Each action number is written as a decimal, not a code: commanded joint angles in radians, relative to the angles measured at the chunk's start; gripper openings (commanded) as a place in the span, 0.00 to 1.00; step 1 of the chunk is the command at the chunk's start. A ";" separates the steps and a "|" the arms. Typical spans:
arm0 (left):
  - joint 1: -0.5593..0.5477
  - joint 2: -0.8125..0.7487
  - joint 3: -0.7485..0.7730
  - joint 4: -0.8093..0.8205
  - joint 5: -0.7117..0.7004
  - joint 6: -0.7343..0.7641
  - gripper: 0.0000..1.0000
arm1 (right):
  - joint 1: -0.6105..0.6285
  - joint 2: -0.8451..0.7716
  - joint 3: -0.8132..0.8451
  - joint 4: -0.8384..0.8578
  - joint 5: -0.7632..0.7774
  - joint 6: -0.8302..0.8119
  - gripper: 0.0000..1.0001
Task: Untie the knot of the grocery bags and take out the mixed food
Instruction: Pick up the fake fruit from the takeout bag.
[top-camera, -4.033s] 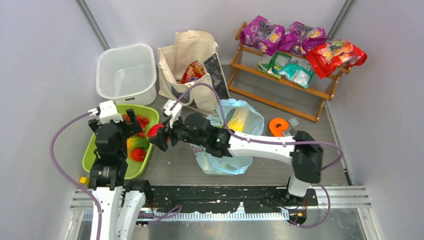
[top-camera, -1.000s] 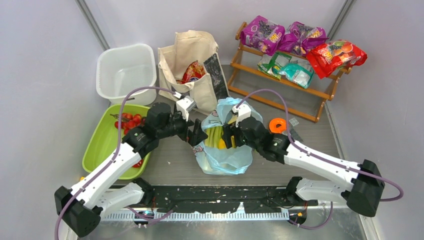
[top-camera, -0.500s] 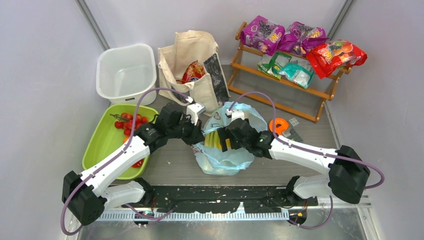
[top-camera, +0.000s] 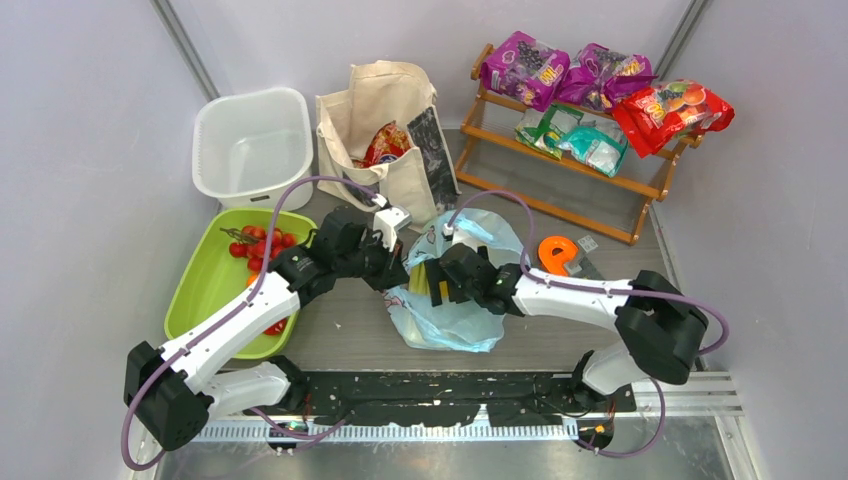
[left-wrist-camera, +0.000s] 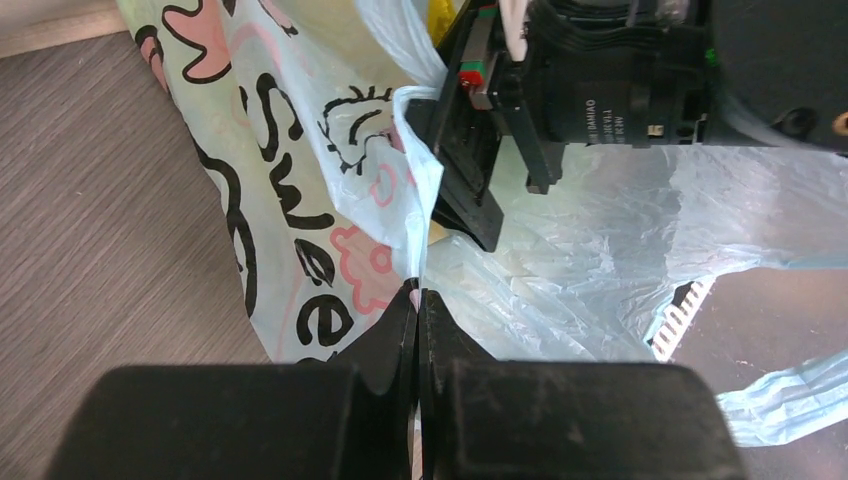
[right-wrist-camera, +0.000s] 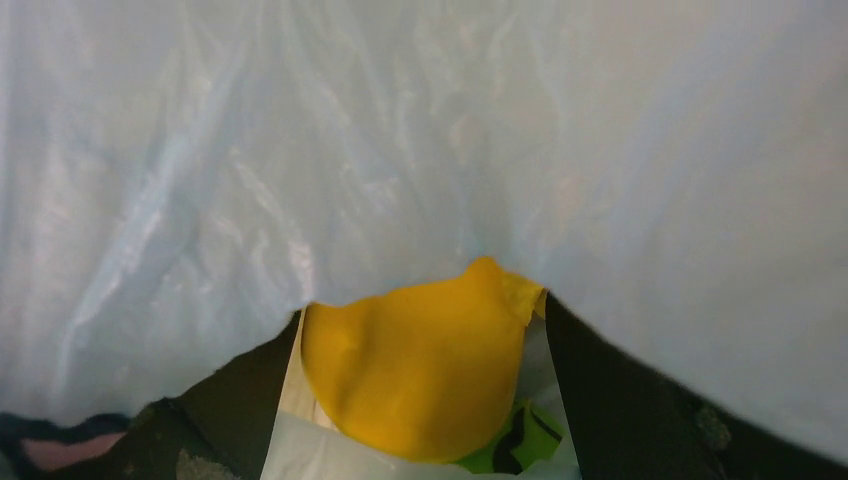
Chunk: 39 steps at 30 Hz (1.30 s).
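Note:
The light-blue bag (top-camera: 452, 322) lies mid-table with its mouth open; the knot is out of view. My left gripper (top-camera: 397, 272) (left-wrist-camera: 418, 292) is shut on the bag's thin left rim (left-wrist-camera: 420, 215). My right gripper (top-camera: 432, 282) (right-wrist-camera: 422, 315) reaches into the mouth. It is open, with a finger on each side of the yellow vegetable (right-wrist-camera: 420, 375). Green-white stalks (top-camera: 420, 274) show beside it. The cream canvas tote (top-camera: 385, 185) stands behind with a red snack packet (top-camera: 386, 143) inside.
A green tray (top-camera: 200, 300) holding small red fruits (top-camera: 258, 244) lies at the left, with a white tub (top-camera: 250, 145) behind it. At the back right, a wooden rack (top-camera: 560, 195) carries purple, teal and red packets. An orange object (top-camera: 555, 252) lies right of the bag.
My left gripper has closed on the bag's rim. My right gripper has moved right and down into the bag's mouth, and opened wider around the yellow vegetable.

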 joint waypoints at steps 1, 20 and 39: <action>-0.007 -0.010 0.037 0.000 0.008 0.012 0.00 | 0.006 0.038 0.011 0.091 0.081 0.075 0.98; -0.010 -0.028 0.039 0.030 -0.023 -0.075 0.00 | 0.007 -0.550 -0.277 0.395 0.059 0.023 0.15; -0.011 -0.076 -0.034 0.318 0.030 -0.220 0.04 | 0.008 -0.991 -0.307 0.369 -0.143 -0.089 0.05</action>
